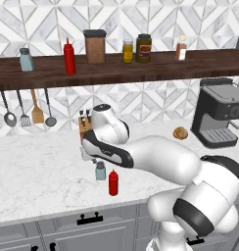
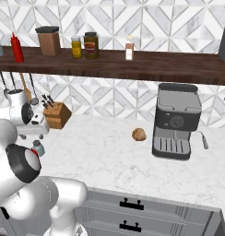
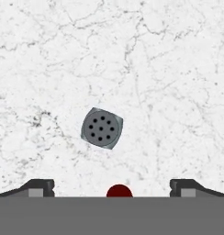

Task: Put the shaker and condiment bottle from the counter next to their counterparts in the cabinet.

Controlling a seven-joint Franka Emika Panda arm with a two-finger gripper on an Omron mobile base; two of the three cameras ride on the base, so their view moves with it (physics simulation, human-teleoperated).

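Claw (image 3: 112, 188): wide open, empty, above shaker (image 3: 102, 128) | shaker: upright on tabletop (image 3: 169, 69), likely light, rigid, slick; grip body below cap | condiment bottle (image 1: 113, 183): just beside, probably squeezable

- Wall (image 1: 155, 19) tiled in white and grey marble chevrons, running the full width behind everything
- Utensils (image 1: 24, 109) hang in a row against the tiles at left: a ladle, a slotted turner, a wooden spatula, a spoon
- Knife block (image 2: 57, 115), light wood, dark handles sticking up, sits back by the wall
- Coffee machine (image 2: 176, 120), dark grey, stands at the right with a drip grate at its foot
- A small brown bun-like lump (image 2: 139, 134) lies just left of the machine
- Drawers (image 2: 146, 216) below in grey, black handles
- Light is even and soft, shadows faint
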